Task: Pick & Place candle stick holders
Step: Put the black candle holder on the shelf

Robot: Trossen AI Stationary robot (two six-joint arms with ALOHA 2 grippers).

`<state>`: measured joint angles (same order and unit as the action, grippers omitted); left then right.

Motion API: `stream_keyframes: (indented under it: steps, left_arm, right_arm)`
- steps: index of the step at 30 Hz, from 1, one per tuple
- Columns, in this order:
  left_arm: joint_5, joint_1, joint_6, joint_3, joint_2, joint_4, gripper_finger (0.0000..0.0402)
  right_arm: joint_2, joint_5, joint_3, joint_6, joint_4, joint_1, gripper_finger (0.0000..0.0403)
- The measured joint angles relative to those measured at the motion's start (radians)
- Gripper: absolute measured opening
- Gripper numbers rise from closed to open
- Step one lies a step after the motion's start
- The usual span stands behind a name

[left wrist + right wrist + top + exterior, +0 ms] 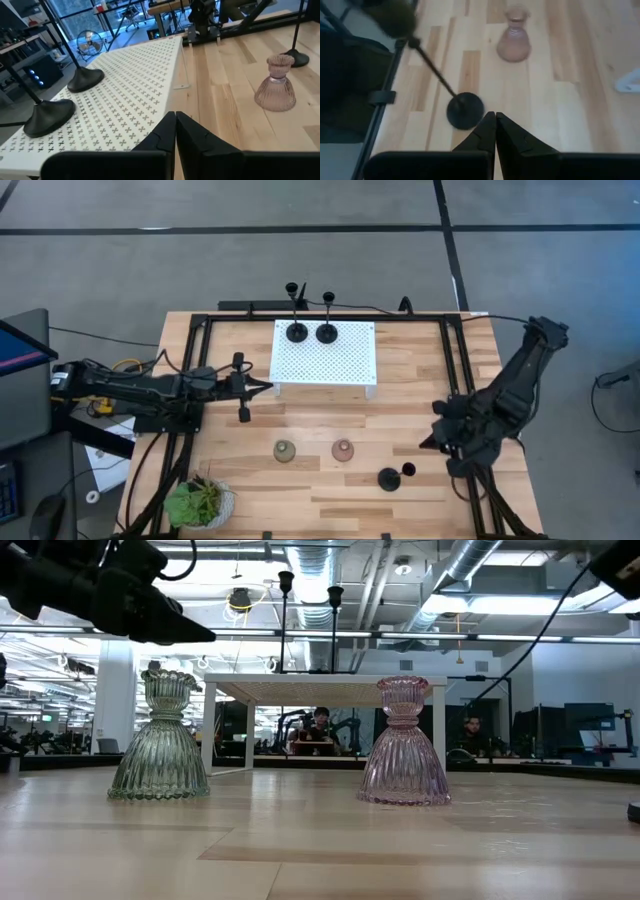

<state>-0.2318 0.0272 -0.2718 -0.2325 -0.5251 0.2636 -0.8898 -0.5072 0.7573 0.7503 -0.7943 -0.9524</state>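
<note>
Two slim black candle stick holders [297,332] [327,333] stand by their disc bases on the white perforated platform [340,365]. They also show in the left wrist view [49,116] [85,78]. A third black one [389,479] stands on the table at the near right, and in the right wrist view [465,111]. The olive-green holder [285,451] and the pink holder [343,450] stand on the table near the middle. My left gripper [264,386] is shut and empty, above the platform's near left corner. My right gripper [428,443] is shut and empty, right of the third black holder.
A leafy potted plant [200,502] stands at the table's near left corner. Black frame rails [185,380] run along the table's left and right sides. Bare wood lies between the platform and the two squat holders. People sit in the room behind [320,725].
</note>
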Motion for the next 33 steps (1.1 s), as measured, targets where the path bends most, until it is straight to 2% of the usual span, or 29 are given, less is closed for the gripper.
stream_keyframes:
  steps: [8,18,33]
  left_arm:
    - [0.0,0.0,0.0,0.0,-0.001,0.003,0.0012]
    - [0.0,0.0,0.0,0.0,-0.001,0.007,0.0012]
    - [0.0,0.0,0.0,0.0,-0.001,0.007,0.0012]
  right_arm:
    - [-0.021,-0.019,-0.107,-0.023,0.203,-0.067,0.0001]
    - [-0.096,-0.019,-0.131,-0.026,0.315,-0.015,0.0017]
    - [-0.211,0.015,-0.131,-0.105,0.506,0.017,0.0186]
